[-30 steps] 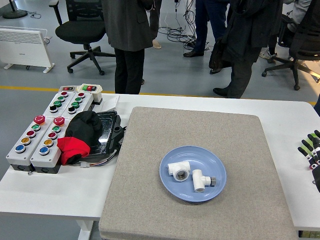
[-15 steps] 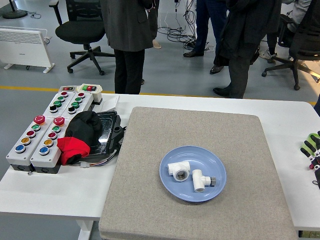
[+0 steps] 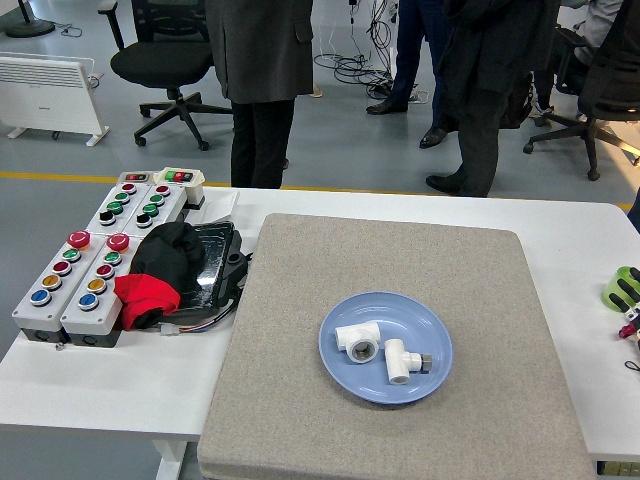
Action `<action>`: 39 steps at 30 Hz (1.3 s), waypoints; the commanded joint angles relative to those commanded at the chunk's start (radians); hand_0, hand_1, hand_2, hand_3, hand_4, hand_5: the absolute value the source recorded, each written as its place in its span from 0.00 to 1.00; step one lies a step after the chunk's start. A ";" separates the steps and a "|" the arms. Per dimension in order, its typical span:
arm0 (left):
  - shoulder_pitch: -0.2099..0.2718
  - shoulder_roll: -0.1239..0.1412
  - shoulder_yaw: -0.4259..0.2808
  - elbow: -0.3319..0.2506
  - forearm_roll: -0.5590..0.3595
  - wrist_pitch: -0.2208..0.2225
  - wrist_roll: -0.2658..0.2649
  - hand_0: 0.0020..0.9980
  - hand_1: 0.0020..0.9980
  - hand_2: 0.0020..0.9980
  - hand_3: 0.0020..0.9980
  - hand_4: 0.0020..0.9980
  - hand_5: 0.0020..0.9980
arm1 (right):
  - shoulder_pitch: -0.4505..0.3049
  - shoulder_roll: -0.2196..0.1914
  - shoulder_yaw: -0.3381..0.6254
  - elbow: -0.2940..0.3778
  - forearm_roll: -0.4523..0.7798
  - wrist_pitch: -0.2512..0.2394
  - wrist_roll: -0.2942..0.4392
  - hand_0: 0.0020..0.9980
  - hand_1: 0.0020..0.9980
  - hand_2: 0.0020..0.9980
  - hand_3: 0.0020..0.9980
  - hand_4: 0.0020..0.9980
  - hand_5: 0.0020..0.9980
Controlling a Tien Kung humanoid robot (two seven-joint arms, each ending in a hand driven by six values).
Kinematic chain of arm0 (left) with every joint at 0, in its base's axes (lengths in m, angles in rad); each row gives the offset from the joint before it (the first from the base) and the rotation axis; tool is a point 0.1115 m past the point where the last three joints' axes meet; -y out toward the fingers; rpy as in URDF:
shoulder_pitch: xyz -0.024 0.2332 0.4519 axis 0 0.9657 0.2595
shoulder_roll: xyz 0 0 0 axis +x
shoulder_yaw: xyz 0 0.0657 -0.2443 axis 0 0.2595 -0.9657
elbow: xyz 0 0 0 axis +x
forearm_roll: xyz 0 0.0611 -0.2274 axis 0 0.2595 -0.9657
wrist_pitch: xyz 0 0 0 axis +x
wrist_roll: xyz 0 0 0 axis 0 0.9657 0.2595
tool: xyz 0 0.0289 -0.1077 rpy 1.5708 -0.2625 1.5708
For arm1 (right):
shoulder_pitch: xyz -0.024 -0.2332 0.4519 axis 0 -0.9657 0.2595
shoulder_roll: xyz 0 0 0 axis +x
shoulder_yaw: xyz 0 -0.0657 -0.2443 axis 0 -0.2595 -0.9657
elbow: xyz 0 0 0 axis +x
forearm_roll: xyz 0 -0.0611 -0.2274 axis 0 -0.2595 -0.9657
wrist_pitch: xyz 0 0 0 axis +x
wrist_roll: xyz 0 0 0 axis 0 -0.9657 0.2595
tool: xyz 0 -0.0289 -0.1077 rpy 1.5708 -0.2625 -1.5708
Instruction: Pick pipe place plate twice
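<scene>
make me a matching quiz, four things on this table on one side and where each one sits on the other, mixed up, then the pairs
Things
1. two white plastic pipe fittings
2. round blue plate
3. grey button boxes
4. robot's right hand

Places
A. table's left side
B. on the grey felt mat
C. at the picture's right edge
D. lying in the plate

Pairs: 1-D, 2-B, 3-A, 4-C

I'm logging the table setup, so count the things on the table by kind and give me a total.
White pipe fittings, both lying on the plate: 2
Blue plate: 1
Grey mat: 1
Button control boxes: 6
Black-and-red cloth bundle: 1
Black device beside the cloth: 1
Total: at least 12
</scene>
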 joint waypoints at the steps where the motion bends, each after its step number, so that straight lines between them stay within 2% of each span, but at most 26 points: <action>1: 0.001 0.000 -0.001 0.000 0.002 0.000 0.000 0.72 0.75 0.70 0.65 0.40 1.00 | -0.001 0.000 -0.001 0.000 0.000 0.001 -0.001 0.79 0.78 0.83 0.85 0.59 0.57; 39: 0.002 0.001 0.000 0.000 0.006 0.001 -0.002 0.72 0.75 0.70 0.65 0.40 1.00 | -0.008 0.003 -0.005 0.002 -0.004 0.012 -0.012 0.79 0.77 0.83 0.84 0.61 0.61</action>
